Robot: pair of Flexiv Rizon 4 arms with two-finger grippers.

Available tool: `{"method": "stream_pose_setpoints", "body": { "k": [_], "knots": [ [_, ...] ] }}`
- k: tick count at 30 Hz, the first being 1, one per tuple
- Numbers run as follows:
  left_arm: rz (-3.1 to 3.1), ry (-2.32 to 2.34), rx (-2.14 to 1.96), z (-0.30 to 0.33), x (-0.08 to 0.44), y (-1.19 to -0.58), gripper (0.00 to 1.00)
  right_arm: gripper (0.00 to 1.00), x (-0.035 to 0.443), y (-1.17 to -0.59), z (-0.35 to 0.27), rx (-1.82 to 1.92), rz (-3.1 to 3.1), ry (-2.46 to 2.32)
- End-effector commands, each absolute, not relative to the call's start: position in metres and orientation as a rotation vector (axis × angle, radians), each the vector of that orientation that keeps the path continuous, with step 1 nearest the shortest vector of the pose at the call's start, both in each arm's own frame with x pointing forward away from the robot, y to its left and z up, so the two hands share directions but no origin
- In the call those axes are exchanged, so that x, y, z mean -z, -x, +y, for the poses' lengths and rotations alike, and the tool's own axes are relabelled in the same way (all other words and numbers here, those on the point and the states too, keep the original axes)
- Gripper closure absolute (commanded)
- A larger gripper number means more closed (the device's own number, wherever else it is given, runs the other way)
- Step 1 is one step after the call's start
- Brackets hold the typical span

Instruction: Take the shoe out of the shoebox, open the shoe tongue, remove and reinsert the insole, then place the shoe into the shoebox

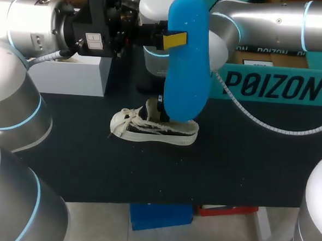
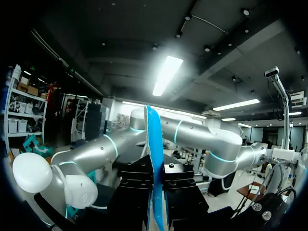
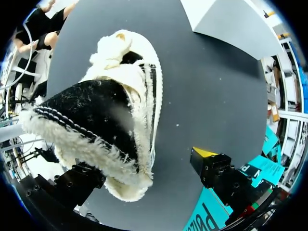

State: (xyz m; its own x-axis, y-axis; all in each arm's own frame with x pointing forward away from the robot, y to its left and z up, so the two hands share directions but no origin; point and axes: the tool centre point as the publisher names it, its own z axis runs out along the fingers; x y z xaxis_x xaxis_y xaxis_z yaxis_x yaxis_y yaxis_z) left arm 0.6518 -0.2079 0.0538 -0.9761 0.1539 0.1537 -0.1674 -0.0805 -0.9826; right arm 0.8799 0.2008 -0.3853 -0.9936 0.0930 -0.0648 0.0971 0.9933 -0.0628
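Note:
My left gripper (image 1: 174, 40) is shut on a blue insole (image 1: 187, 62) and holds it upright, high above the table. In the left wrist view the insole (image 2: 155, 159) stands edge-on between the two black fingers (image 2: 134, 192). The shoe (image 1: 155, 128), black with a cream fuzzy trim and cream laces, lies on the dark table below the insole. My right arm (image 1: 260, 17) comes down behind the insole, which hides most of its gripper. In the right wrist view the right gripper (image 3: 147, 166) is wide open around the shoe's (image 3: 101, 120) heel, its yellow-tipped finger (image 3: 204, 154) clear of the sole.
A teal shoebox (image 1: 272, 83) stands at the table's back right, and a white box (image 1: 71, 74) at the back left. The table's front edge (image 1: 161, 200) lies well in front of the shoe.

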Motion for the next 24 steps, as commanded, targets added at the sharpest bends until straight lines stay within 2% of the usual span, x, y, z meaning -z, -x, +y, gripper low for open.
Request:
{"method": "stream_pose_setpoints", "body": {
  "k": [1, 2, 24],
  "knots": [
    [-1.970, -0.017, -2.161, -0.2088, -0.0536, -0.6510, 1.00, 0.53, 0.3920, -0.8798, 0.1955, 0.049, 3.080, -0.155],
    [-1.970, -0.017, -2.161, -0.2088, -0.0536, -0.6510, 1.00, 1.00, 0.3930, -0.8794, 0.1958, 0.033, 3.092, -0.153],
    [-1.970, -0.017, -2.161, -0.2088, -0.0536, -0.6510, 1.00, 1.00, 0.3930, -0.8794, 0.1958, 0.033, 3.092, -0.153]
  ]
}}
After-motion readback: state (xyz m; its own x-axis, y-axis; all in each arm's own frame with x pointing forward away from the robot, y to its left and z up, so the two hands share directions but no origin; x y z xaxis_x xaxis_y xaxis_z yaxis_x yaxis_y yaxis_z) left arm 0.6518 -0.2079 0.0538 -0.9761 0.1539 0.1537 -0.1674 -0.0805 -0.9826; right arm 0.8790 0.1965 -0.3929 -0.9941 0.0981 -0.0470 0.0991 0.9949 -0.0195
